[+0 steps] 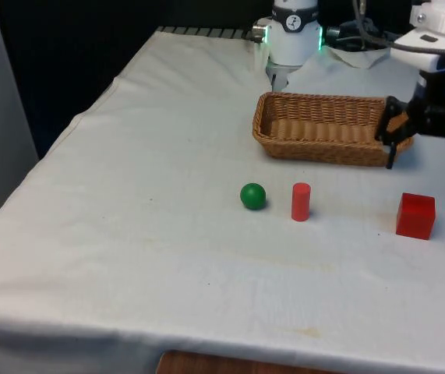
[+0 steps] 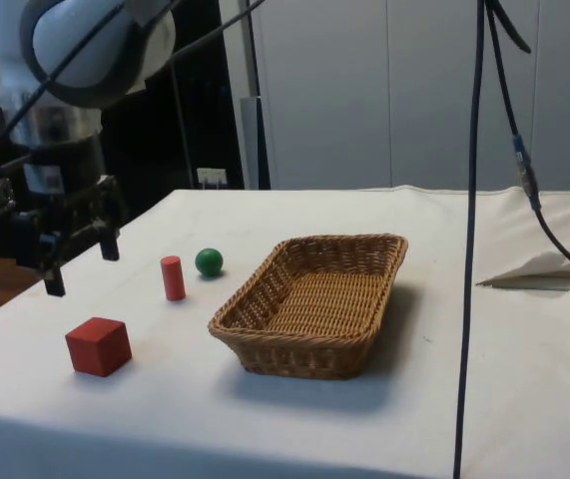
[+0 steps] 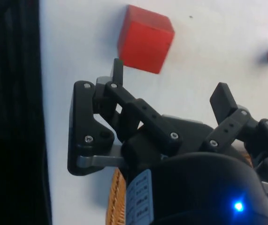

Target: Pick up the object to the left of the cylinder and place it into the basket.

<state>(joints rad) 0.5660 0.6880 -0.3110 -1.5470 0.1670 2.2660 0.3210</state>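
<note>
While cylinder (image 1: 301,202) stands upright, ball (image 1: 253,195) (green) sits beside.

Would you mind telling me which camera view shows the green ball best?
The front view: the green ball sits unobstructed on the white cloth, on the front view's left of the red cylinder. The side view has it farther away, beyond the cylinder, yet fully visible.

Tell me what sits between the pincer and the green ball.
In the front view, the red cylinder stands between the open pincer and the green ball, right beside the ball.
</note>
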